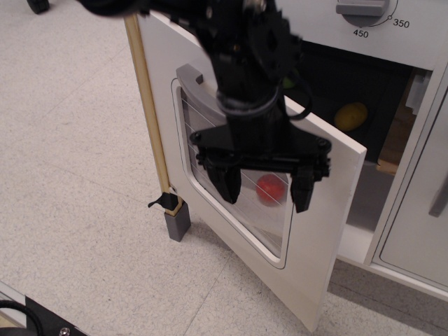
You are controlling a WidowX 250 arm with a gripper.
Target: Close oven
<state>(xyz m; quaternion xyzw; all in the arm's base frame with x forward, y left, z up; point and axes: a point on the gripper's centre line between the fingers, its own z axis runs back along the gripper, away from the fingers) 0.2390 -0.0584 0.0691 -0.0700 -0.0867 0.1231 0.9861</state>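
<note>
- Black robot gripper (264, 190) hangs in front of the white toy-kitchen oven door (318, 231), fingers pointing down, spread wide, nothing held.
- Left finger (225, 180) overlaps the door's wire-lined rounded clear window (210, 157), right finger the white door just right of it; cannot tell if they touch the door.
- Oven door stands swung open toward the near left, hinged on the left beside a pale wooden post (148, 105).
- Grey bar handle (189, 75) mostly hidden behind the arm; only its left end shows.
- Red round object (271, 189) seen through the window, between the two fingers.
- Yellow round object (351, 115) sits inside the dark oven cavity, right of the arm.
- Grey numbered dial (362, 8) at the top, marks 450 and 350 visible.
- Plain white cabinet door (420, 231) at far right, shut.
</note>
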